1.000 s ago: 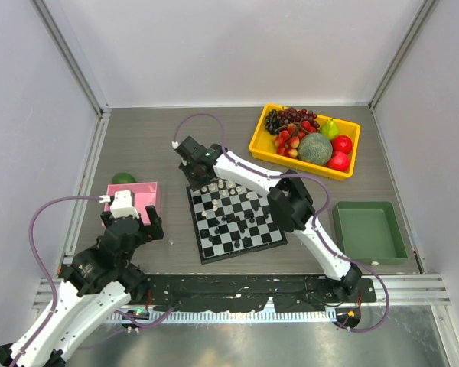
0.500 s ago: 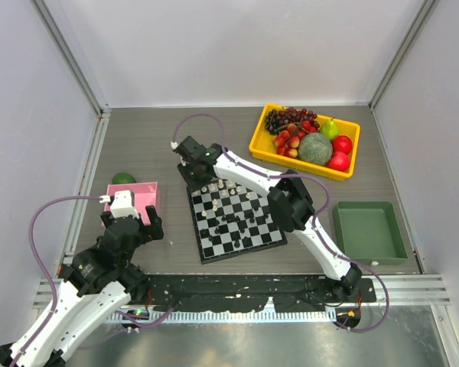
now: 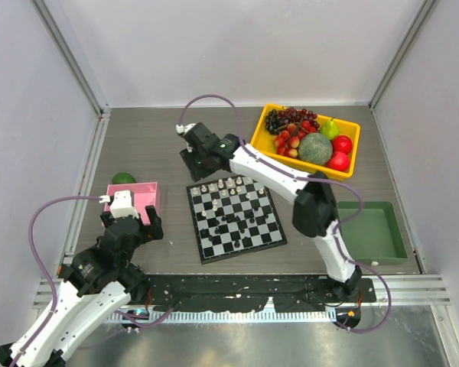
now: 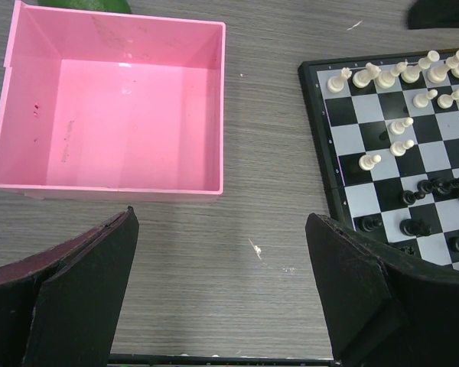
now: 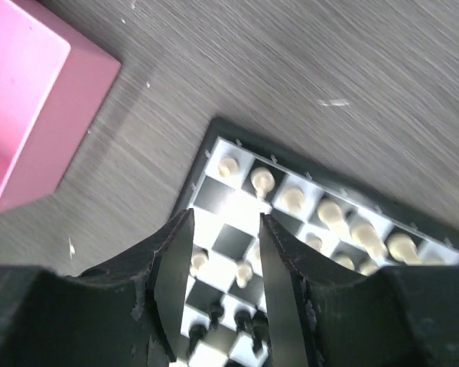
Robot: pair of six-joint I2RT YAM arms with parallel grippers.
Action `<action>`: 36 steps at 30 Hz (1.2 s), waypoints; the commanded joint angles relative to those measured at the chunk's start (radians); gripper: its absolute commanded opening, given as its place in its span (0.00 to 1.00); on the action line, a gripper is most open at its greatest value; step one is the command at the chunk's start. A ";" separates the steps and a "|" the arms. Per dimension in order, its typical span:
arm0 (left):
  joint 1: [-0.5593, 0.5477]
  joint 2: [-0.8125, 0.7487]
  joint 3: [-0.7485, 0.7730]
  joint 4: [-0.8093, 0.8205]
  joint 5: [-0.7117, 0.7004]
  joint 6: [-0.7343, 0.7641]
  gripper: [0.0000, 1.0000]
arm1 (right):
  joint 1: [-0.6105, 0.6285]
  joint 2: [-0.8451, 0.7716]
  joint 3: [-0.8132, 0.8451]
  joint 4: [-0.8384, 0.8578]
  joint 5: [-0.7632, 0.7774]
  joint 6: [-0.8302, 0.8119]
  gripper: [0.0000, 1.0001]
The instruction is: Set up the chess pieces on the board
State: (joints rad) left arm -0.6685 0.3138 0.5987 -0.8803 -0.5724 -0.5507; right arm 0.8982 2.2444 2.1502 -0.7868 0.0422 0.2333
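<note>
The board (image 3: 243, 252) lies in the middle of the table. White chess pieces (image 3: 226, 183) line its far edge and black chess pieces (image 3: 233, 222) cluster in the middle rows. My right gripper (image 3: 199, 167) hovers above the board's far left corner. In the right wrist view its jaws (image 5: 226, 218) stand apart with nothing between them, above white pieces (image 5: 329, 214) and a bare square of the board (image 5: 237, 238). My left gripper (image 4: 222, 222) is wide open and empty over bare table between the pink tray (image 4: 115, 99) and the board (image 4: 365, 197).
The pink tray (image 3: 149, 191) is empty, with a green round fruit (image 3: 123, 178) behind it. A yellow fruit bin (image 3: 256, 141) stands at the back right. A green tray (image 3: 369, 232) sits to the right of the board.
My right gripper has opened and drawn up and back from the board's far left corner. The left arm has not moved.
</note>
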 commanded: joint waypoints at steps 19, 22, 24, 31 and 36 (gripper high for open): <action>-0.002 0.005 -0.004 0.040 -0.020 -0.014 0.99 | -0.321 -0.542 -0.872 0.247 0.032 0.069 0.41; -0.002 0.010 -0.004 0.040 -0.021 -0.018 0.99 | -0.329 -0.513 -0.871 0.259 0.015 0.064 0.40; -0.002 0.018 -0.004 0.040 -0.023 -0.018 0.99 | -0.334 -0.494 -0.866 0.265 -0.004 0.064 0.38; -0.002 0.034 -0.002 0.037 -0.023 -0.023 0.99 | -0.337 -0.445 -0.843 0.271 -0.007 0.054 0.33; -0.002 0.044 -0.005 0.040 -0.024 -0.023 0.99 | -0.343 -0.442 -0.845 0.273 -0.001 0.051 0.21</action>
State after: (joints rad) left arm -0.6685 0.3450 0.5968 -0.8799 -0.5751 -0.5621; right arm 0.5632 1.8072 1.2659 -0.5461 0.0418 0.2932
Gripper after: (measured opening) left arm 0.991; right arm 0.260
